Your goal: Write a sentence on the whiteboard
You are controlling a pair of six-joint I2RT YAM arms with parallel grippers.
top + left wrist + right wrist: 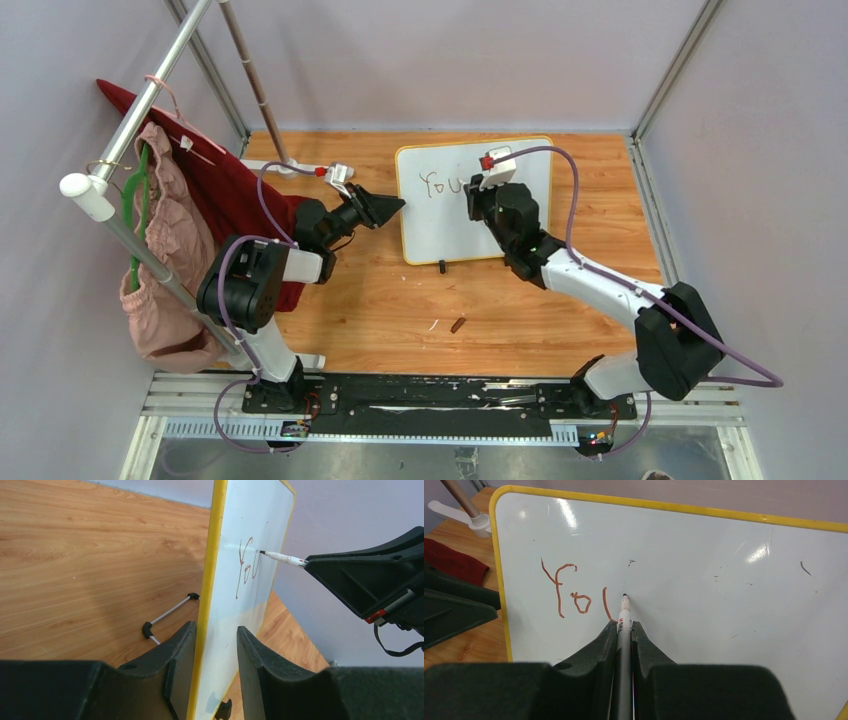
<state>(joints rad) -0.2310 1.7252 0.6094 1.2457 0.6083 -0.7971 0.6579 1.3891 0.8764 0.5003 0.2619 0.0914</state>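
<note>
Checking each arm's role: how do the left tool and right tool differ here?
The left tool straddles the whiteboard's yellow rim side-on; the right tool faces its front. The left tool holds no pen; the right tool is shut on a marker, tip at the unfinished sentence. Both are black.

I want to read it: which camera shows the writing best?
Right wrist view: the writing faces it, large and sharp. The top view shows it tiny; the left wrist sees it steeply sideways.

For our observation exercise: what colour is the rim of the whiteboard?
The whiteboard has a yellow-orange rim, clearest in the right wrist view.
</note>
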